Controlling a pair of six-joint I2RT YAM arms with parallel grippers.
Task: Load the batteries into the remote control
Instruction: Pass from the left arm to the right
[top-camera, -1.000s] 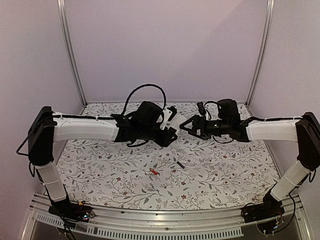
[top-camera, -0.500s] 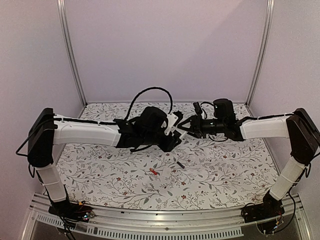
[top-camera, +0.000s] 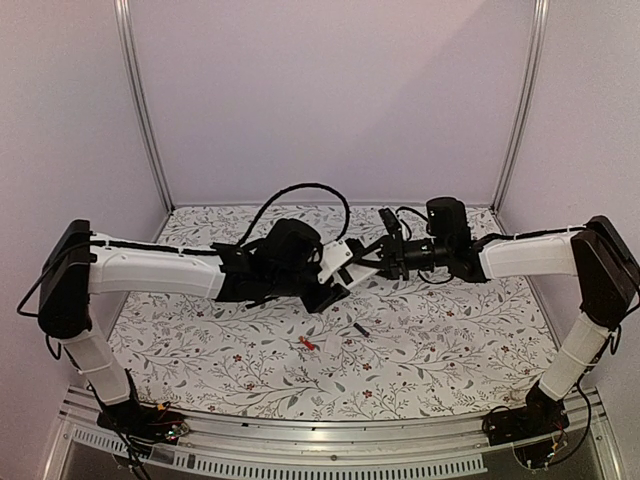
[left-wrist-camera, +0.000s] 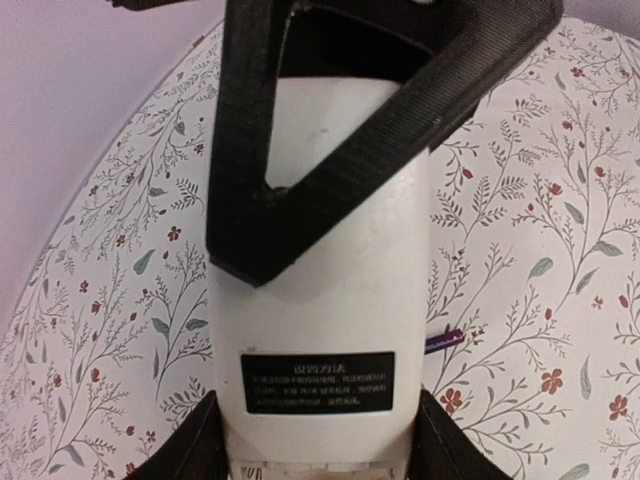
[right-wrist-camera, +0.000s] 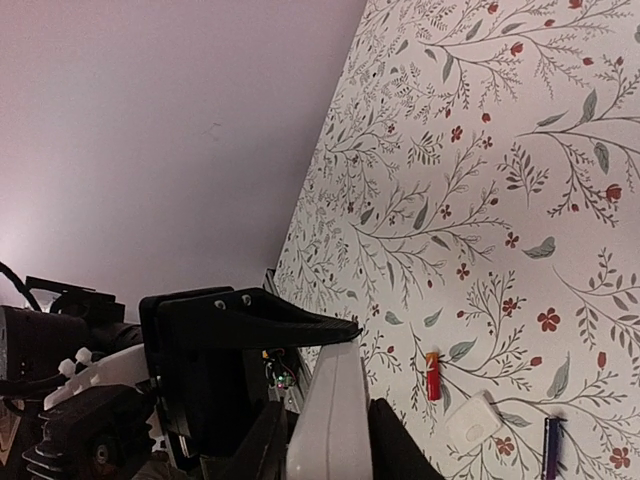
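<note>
- Overhead: small flat white-bodied remote control (top-camera: 342, 256) is held in the air between both arms, above the floral-print table (top-camera: 200, 340).
- Own wrist view: left gripper (left-wrist-camera: 320, 452) is part-closed on the remote control (left-wrist-camera: 320, 320). Its fingers (left-wrist-camera: 190, 455) hug both long edges, black label facing the camera.
- Own wrist view: right gripper (right-wrist-camera: 325, 450) fingers (right-wrist-camera: 255, 445) flank the thin white edge, touching it. The left view shows one triangular finger flat across the back.
- On the table, well below: tiny red battery (right-wrist-camera: 432, 375) and thin dark-purplish battery (right-wrist-camera: 551, 440).
- Right wrist view shows a small white square cover (right-wrist-camera: 472, 421) between them.
</note>
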